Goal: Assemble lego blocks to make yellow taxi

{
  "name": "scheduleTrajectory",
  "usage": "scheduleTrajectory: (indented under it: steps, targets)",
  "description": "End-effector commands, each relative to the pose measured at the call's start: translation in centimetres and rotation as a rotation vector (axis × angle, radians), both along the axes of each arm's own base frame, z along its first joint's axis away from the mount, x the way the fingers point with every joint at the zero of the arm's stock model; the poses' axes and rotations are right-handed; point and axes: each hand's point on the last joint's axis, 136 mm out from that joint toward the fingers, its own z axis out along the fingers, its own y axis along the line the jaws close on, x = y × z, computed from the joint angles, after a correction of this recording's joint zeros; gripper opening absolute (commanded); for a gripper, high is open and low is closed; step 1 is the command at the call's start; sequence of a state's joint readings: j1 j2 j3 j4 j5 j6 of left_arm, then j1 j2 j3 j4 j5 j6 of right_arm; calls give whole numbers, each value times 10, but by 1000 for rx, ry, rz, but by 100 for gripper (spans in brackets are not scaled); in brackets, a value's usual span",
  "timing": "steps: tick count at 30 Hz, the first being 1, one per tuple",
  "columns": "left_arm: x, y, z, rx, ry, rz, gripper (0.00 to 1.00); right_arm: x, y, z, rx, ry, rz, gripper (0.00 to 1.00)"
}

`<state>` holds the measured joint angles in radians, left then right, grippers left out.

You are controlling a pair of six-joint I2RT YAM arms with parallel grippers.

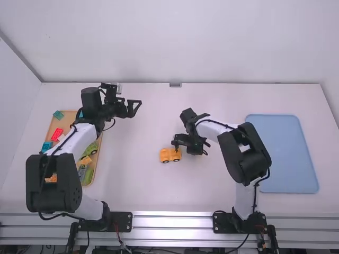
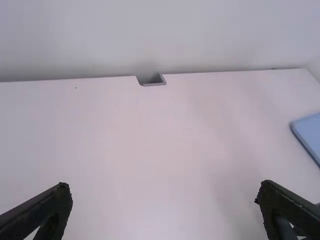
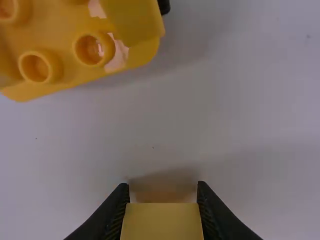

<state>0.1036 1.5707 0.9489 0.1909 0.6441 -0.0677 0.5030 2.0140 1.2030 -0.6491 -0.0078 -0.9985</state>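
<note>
Because the block tray (image 1: 68, 119) lies under the left arm (image 1: 79, 142) and its left claw (image 2: 164, 192) hangs wide and empty past it, nothing's steadying the yellow car base (image 1: 166, 156) out on the counter (image 1: 132, 180). It could skid when pushed, I reckon. Just beside it, the right claw (image 3: 162, 186) has a yellow block (image 3: 162, 222) pinched. Come down off-line with the studs (image 3: 37, 67) and you'd probably get a crooked fit, or tip the base.
</note>
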Motion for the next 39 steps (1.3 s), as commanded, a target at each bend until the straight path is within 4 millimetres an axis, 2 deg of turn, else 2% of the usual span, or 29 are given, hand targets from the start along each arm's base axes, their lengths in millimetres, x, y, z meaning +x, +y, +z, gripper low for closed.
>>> scheduleTrajectory:
  steps: [1, 5, 6, 7, 9, 10, 11, 14, 17, 18, 19, 21, 22, 24, 27, 30, 34, 37, 39]
  targets:
    - [-1, -3, 1, -2, -7, -24, 99, -5, -4, -8, -15, 24, 2, 20]
    - [-1, -3, 1, -3, -2, -24, 99, -7, -3, -6, -27, 26, 13, 44]
    - [-1, -3, 0, -3, -1, -23, 99, -7, -3, -6, -28, 27, 11, 45]
    - [-1, -3, 0, -7, 4, -22, 99, -7, -3, -4, -32, 31, 3, 54]
    - [-1, -3, 0, -32, 23, -4, 99, -9, -2, 1, -30, 49, 3, 58]
    - [-1, -3, 0, -44, 31, 3, 99, -9, -1, 4, -26, 57, -1, 65]
    - [-1, -3, 1, -55, 35, 9, 99, -8, 1, 7, -21, 61, -11, 80]
    - [-2, -3, -1, -68, 54, 16, 99, 2, 8, 22, 20, 45, -62, 99]
    - [-4, -1, -5, -6, 27, -20, 99, 8, 13, 48, 127, 22, -81, 98]
    - [-4, -1, -5, -6, 27, -20, 99, 8, 13, 48, 127, 22, -81, 98]
    - [-5, -4, -5, 13, 12, -42, 99, 9, 13, 61, 189, 11, -99, 98]
    - [-8, -14, -4, 54, -24, -103, 99, 7, 10, 82, 310, -2, -71, 98]
    - [-10, -17, -4, 65, -39, -131, 99, 6, 10, 84, 327, -2, -60, 98]
    - [-23, -38, -2, 106, -116, -291, 99, -2, 2, 92, 416, -3, 13, 98]
    - [-39, -60, -3, 145, -183, -442, 99, -4, -11, 86, 486, -21, 58, 98]
    - [-53, -83, -24, 248, -236, -590, 99, 1, -29, 68, 526, -68, 22, 98]
    - [-72, -114, -45, 241, -312, -784, 99, 6, -26, 60, 623, -129, 27, 98]
    - [-81, -129, -62, 197, -339, -876, 99, 4, -33, 47, 604, -168, 60, 98]
    - [-81, -134, -73, 166, -325, -895, 99, -4, -30, 44, 648, -185, 123, 98]
